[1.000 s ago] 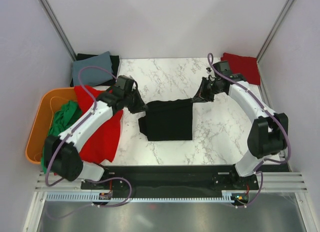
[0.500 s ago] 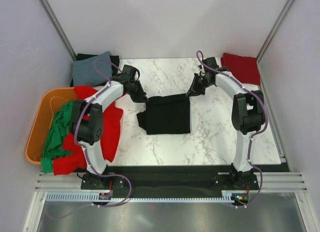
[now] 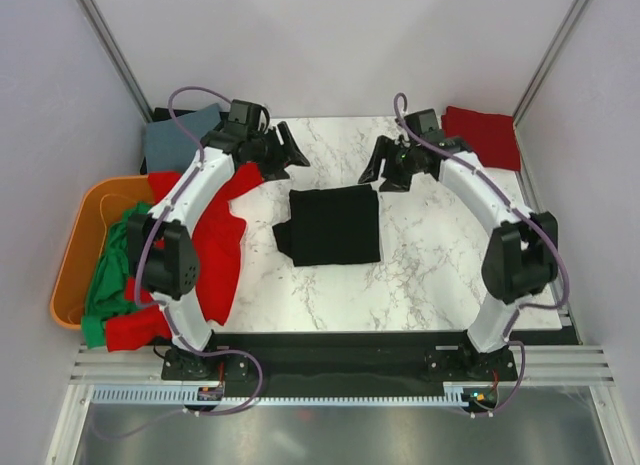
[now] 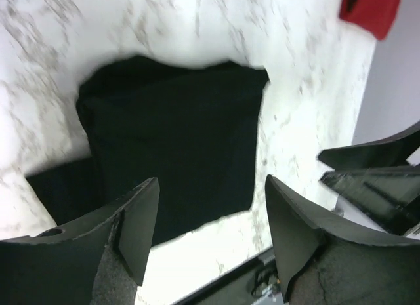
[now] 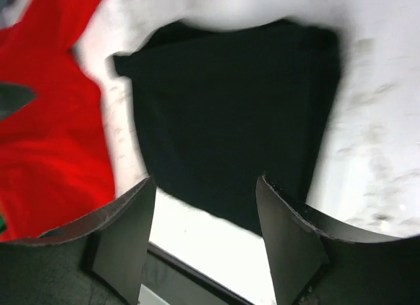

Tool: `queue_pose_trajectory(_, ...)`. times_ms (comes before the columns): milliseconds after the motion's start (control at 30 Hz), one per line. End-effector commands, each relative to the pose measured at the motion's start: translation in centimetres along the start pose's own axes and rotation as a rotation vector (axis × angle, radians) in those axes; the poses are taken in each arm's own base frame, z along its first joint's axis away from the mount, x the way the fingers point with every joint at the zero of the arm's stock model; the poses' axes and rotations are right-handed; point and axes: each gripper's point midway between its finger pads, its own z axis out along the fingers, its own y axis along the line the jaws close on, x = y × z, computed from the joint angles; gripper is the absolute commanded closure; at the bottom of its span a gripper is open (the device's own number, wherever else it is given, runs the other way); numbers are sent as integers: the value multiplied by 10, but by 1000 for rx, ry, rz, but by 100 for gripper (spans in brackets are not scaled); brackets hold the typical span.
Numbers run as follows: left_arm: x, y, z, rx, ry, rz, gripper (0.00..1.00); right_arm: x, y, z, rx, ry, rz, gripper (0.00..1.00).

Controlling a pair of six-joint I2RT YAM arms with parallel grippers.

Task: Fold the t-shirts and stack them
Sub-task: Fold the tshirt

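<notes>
Since it is limp, light cloth, the black shirt (image 3: 335, 225) lying folded mid-bench (image 3: 440, 255) will sag and unfold if pinched at one spot, so it is best taken at two corners along a doubled edge. The left hand (image 3: 290, 153) and right hand (image 3: 383, 175) hover spread and empty past its far edge. Open marble lies right and near; a red shirt (image 3: 220, 265) crowds the left.

I have a folded shirt (image 3: 332, 225) lying at the middle of the bench (image 3: 430, 275). A second shirt (image 3: 485, 135) lies in the far right corner, and a stack of 2 shirts (image 3: 185, 140) in the far left. Left of the bench sits a tub (image 3: 72, 265) holding a bunched shirt (image 3: 115, 265); a loose shirt (image 3: 220, 265) spills from it onto the bench.
</notes>
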Motion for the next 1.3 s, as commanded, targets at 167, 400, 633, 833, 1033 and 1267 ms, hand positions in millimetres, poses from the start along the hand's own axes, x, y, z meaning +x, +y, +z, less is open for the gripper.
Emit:
queue_pose_trajectory(167,125,-18,-5,60,167,30,33,118,41,26,-225,161,22,35)
queue_pose_trajectory(400,204,66,44,-55,293,-60,37,173,-64,61,-2,210,6,38)
queue_pose_trajectory(633,225,96,43,-125,348,-10,38,225,-105,48,42,282,38,40)
queue_pose_trajectory(833,188,46,-12,-70,278,103,33,211,-83,-1,26,213,-11,39)
queue_pose_trajectory(1033,141,12,-90,-63,55,161,12,138,-72,-42,146,-29,-71,37)
queue_pose_trajectory(1267,148,55,-134,-182,-85,184,11,78,-77,-23,140,-86,-35,39)
